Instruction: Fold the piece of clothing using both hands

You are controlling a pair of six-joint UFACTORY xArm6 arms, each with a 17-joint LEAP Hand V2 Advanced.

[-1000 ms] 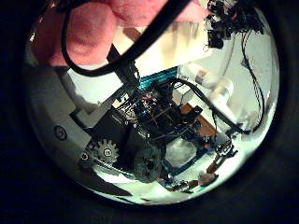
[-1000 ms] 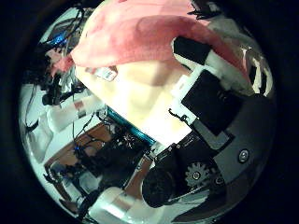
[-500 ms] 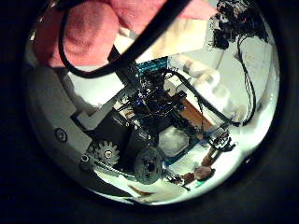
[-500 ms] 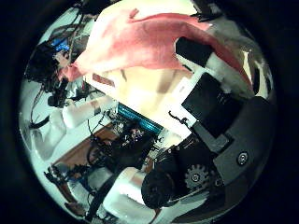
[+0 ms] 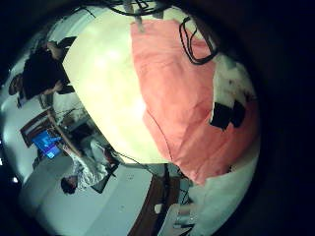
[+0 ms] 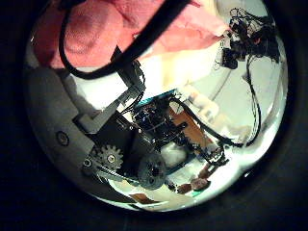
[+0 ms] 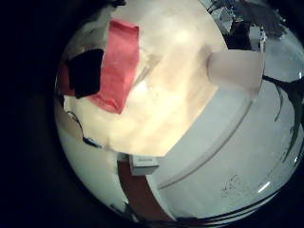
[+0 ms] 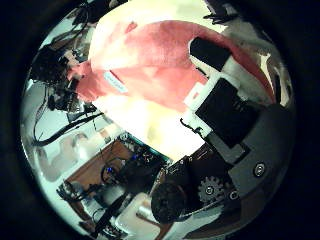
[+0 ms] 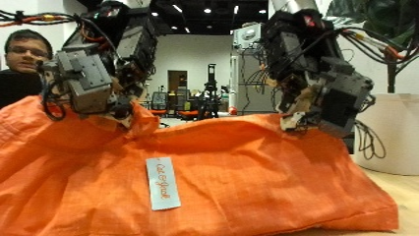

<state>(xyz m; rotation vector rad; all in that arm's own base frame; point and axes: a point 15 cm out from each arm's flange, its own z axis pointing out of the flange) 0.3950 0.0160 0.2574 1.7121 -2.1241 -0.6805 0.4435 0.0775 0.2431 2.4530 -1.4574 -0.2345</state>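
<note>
Left to right, then:

Left hand (image 9: 98, 69): raised above the surface, at the garment's upper edge on that side; its fingers (image 9: 131, 106) curl down onto a bunched corner of cloth and pinch it.

Left palm views: the thumb side shows pink-orange folds (image 6: 96, 29) pressed close against the hand's own black and white parts; the little finger side shows the cloth (image 5: 182, 93) spread over the pale surface (image 5: 103, 79).

Garment (image 9: 197, 182): an orange piece of clothing, lifted along its top edge between the two hands and sagging slightly in the middle; its lower part lies in soft folds on the surface (image 9: 399, 206).

Label (image 9: 161, 183): a small white tag with print, upright on the front of the cloth, below and between the hands.

Right hand (image 9: 321, 84): also raised, at the opposite upper corner; its fingers (image 9: 299, 113) are bent down and meet the cloth's edge, gripping it.

Right palm views: the thumb side shows the cloth (image 8: 150, 60) close under the palm, with the tag (image 8: 112, 85) on it; the little finger side shows a folded strip (image 7: 119, 66) lying on the surface.
</note>
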